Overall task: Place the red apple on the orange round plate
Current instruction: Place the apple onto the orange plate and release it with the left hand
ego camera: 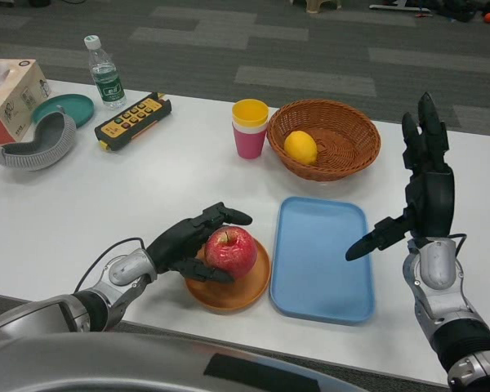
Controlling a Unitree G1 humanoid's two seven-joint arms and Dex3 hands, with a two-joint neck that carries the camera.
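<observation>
Gripping the red apple [231, 251] on the orange round plate [229, 294], left hand [188, 241]

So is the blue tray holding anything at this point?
No, the blue tray lies bare beside the orange round plate, where the left robot hand grips the red apple.

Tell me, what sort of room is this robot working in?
Probably an office or lab hall set up for testing: grey carpet tiles stretch behind a white table laid with props, like a yellow remote control and a wicker basket.
</observation>
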